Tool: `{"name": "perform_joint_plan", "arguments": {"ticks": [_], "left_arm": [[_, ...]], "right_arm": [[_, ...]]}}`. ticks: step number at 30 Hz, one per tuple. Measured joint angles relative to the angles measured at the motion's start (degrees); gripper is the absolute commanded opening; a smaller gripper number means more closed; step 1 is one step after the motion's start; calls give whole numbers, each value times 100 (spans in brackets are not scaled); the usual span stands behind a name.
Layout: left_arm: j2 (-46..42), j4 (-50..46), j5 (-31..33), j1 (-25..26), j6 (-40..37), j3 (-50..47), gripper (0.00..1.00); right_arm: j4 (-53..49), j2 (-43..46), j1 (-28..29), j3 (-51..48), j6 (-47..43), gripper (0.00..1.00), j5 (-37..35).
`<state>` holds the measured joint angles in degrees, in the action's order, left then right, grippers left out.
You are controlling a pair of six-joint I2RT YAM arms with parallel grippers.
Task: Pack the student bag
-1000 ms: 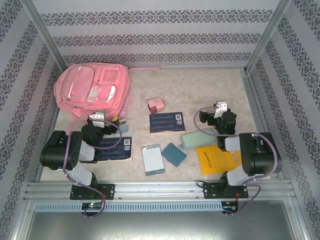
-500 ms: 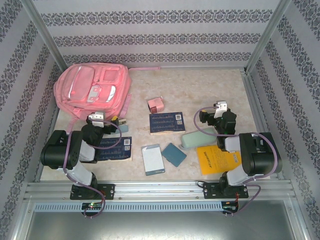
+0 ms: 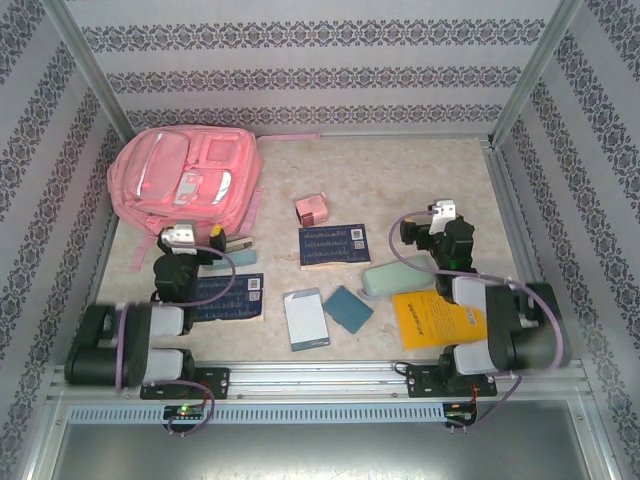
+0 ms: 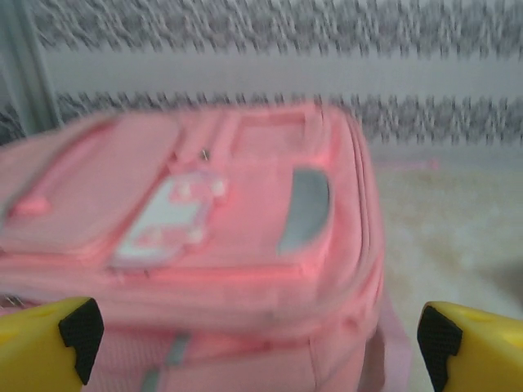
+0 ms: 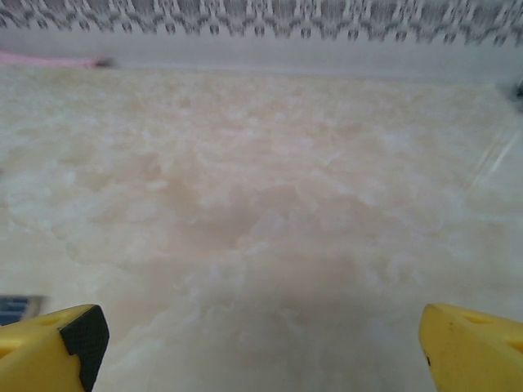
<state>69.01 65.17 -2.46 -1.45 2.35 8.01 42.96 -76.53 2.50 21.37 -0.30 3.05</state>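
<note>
Hovering open, nothing held

The student bag (image 3: 185, 180) is laid flat at the far-left corner of the bench (image 3: 420, 170). The left gripper (image 4: 257, 335) is spread wide before it, empty. The right gripper (image 5: 261, 335) is spread wide over bare bench, empty.

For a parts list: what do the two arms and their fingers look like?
The left arm and right arm are black with silvery-grey links, each looped with a lilac cable and carrying a white wrist camera. The fingers are yellow with black pads.

The left arm (image 3: 150, 325) and right arm (image 3: 500, 320) are black and grey, with lilac cables and yellow, black-padded jaws.
</note>
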Motion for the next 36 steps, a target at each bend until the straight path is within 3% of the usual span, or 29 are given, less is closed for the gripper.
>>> {"name": "perform_joint_plan", "arguments": {"ticks": [2,5,10,14,16,19,22,27,36], "left_arm": [[-1088,-1261,181,24,398,588,100],[-1668,-2621,197,391,562,1873,100],[-1209,-4881,446,1810,603,3963,100],[-459,-6959,990,2076,1180,5359,100],[-293,-7388,1266,2009,1381,5475,100],[221,-8168,1438,1751,1600,5755,100],[1580,-8948,1696,1506,1637,6913,100],[3646,-9757,1665,1132,1635,8448,100],[6236,-10806,494,623,1550,11029,100]], "right_arm": [[-284,822,299,55,33,98,-334],[-732,1829,1117,354,118,98,-905],[-2240,2312,3027,1703,299,98,-1893],[-3989,2229,4072,2949,658,98,-2441],[-4494,2341,3836,3110,949,98,-1895],[-4562,2675,2817,2568,1886,98,-699],[-5051,2579,2155,2208,2758,98,105],[-5860,1665,2293,2323,3305,98,807],[-6118,1934,2505,1937,3381,98,992]]}}
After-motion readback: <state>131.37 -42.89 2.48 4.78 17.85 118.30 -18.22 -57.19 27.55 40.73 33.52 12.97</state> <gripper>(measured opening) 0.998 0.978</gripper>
